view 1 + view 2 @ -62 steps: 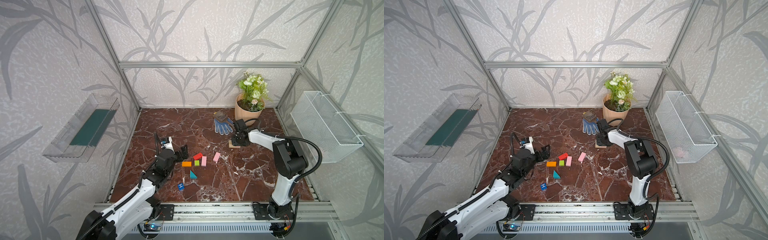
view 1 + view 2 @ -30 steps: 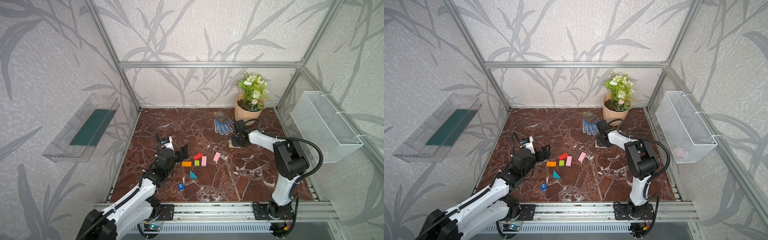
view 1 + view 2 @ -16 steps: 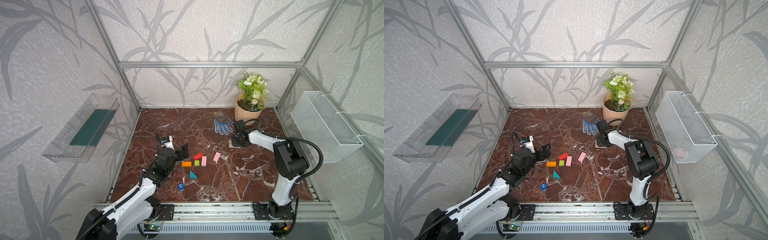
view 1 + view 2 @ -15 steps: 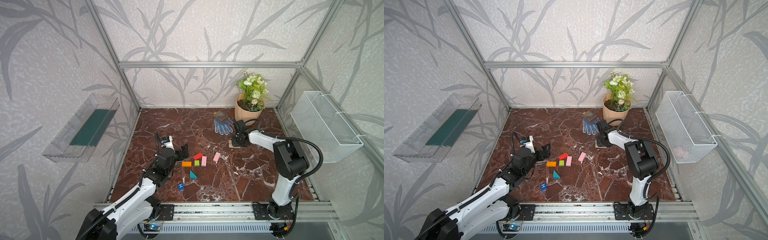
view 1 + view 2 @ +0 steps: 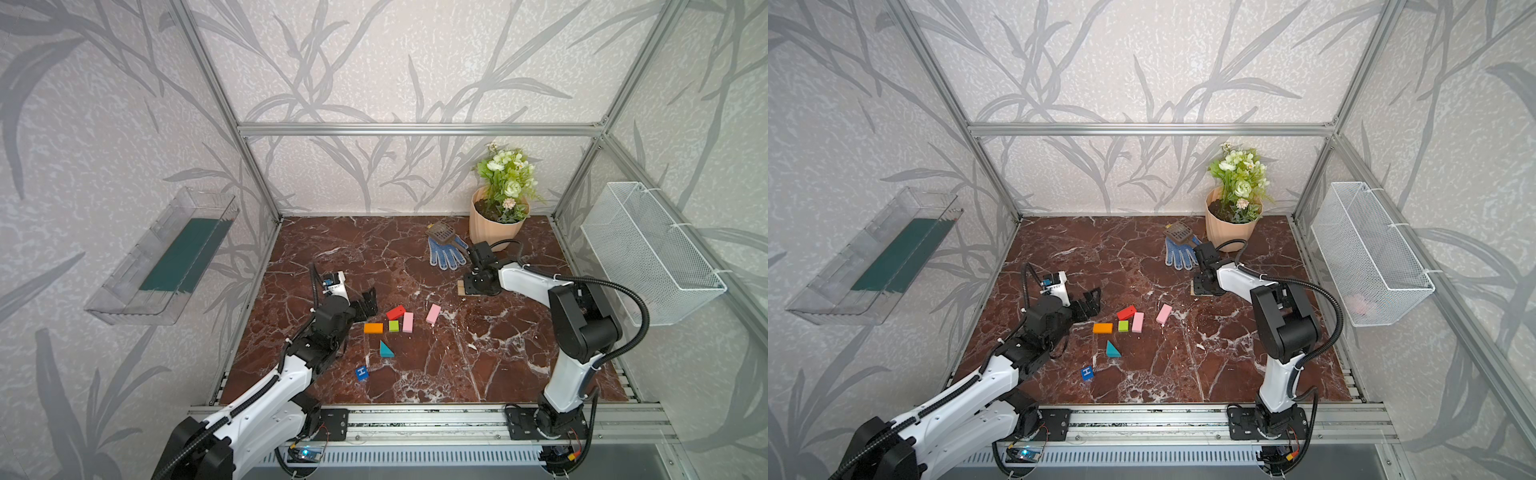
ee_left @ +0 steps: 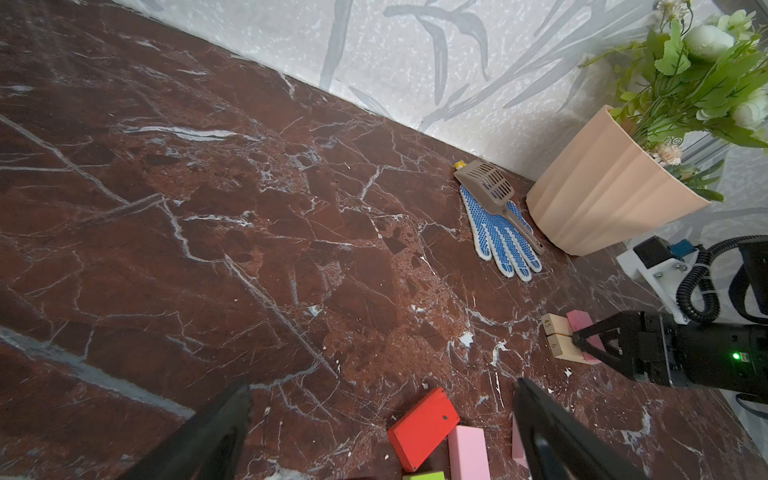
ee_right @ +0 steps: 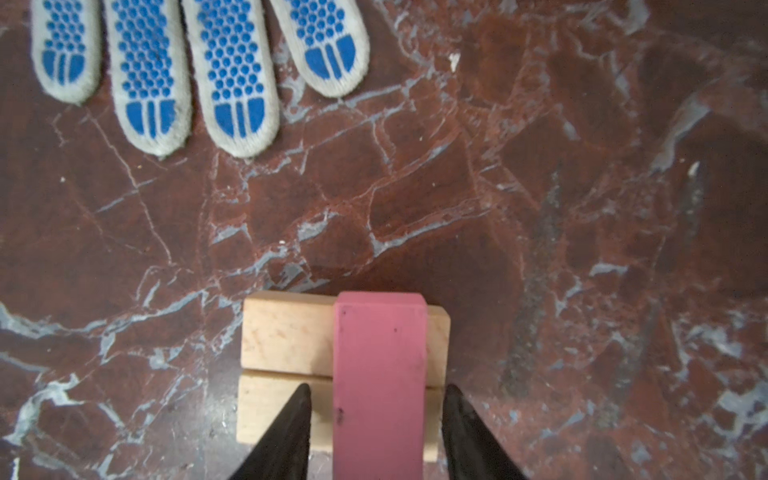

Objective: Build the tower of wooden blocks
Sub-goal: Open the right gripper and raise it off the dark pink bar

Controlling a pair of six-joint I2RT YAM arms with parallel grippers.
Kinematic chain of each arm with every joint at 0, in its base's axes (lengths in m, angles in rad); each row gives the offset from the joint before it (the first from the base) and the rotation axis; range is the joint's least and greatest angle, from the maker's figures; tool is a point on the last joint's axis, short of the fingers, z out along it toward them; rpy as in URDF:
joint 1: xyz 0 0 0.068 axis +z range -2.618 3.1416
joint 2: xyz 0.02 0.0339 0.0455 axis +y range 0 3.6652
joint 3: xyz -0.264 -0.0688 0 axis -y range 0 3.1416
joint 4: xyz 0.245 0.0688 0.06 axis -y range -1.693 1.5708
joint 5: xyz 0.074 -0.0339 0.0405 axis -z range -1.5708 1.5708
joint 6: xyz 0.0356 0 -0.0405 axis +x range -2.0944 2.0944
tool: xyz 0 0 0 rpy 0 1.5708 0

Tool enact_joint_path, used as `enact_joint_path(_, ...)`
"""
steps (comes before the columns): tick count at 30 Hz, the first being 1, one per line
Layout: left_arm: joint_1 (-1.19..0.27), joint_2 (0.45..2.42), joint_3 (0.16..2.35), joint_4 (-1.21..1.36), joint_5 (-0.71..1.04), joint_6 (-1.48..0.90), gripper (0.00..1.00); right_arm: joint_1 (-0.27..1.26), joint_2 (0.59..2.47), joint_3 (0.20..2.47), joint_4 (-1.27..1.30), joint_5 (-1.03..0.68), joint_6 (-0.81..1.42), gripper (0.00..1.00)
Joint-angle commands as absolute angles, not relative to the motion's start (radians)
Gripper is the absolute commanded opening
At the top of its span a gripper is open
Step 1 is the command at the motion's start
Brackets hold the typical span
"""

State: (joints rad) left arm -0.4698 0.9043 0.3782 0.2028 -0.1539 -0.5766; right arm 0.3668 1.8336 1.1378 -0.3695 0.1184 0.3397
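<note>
Tower start: two tan bars (image 7: 286, 332) lie side by side on the counter (image 5: 415, 374). The top pink block (image 7: 380, 353) lies flat on them, long axis crosswise to the bars. The stack sits near the glove (image 7: 232, 83) fingertips, in front of the flowerpot (image 5: 494, 230).

Right end effector (image 7: 378, 392): jaws apart, flanking the top pink block with a gap on each side, not gripping.

Both top views hide the stack under that end effector; only a tan corner shows. The left wrist view shows the bar ends marked "45" and "6".

Left end effector (image 6: 382, 384): jaws wide apart, holding nothing, beside the loose blocks:
- red block (image 5: 395, 312), diagonal
- orange block (image 5: 373, 328), long axis left-right
- lime cube (image 5: 393, 326)
- two loose pink blocks (image 5: 408, 322)
- teal wedge (image 5: 385, 349)
- blue cube (image 5: 362, 372), lettered "H"

All of these lie well apart from the stack.
</note>
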Motion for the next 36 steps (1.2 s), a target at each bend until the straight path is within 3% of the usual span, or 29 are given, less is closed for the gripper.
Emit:
enact_joint_path(1, -0.464, 0.905, 0.411, 0.213, -0.155, -0.58, 0.99, 0.369, 1.755, 1.093, -0.319, 0.116, 0.326, 0.55)
enact_joint_path(8, -0.465, 0.908, 0.414, 0.207, -0.152, -0.578, 0.99, 0.37, 1.652, 0.996, -0.233, 0.134, 0.326, 0.75)
enact_joint_path(17, -0.465, 0.896, 0.426, 0.179, -0.162, -0.579, 0.99, 0.37, 1.436, 0.764, -0.002, 0.054, 0.286, 0.87)
enact_joint_path(24, -0.465, 0.874, 0.453, 0.069, -0.28, -0.609, 0.99, 0.371, 1.308, 0.636, 0.105, 0.014, 0.282, 0.96)
enact_joint_path(28, -0.464, 0.843, 0.439, 0.066, -0.299, -0.604, 0.99, 0.371, 1.32, 0.646, 0.088, 0.007, 0.283, 0.96)
enact_joint_path(36, -0.463, 0.791, 0.417, 0.084, -0.296, -0.576, 0.99, 0.369, 1.501, 0.814, -0.067, -0.015, 0.296, 0.78)
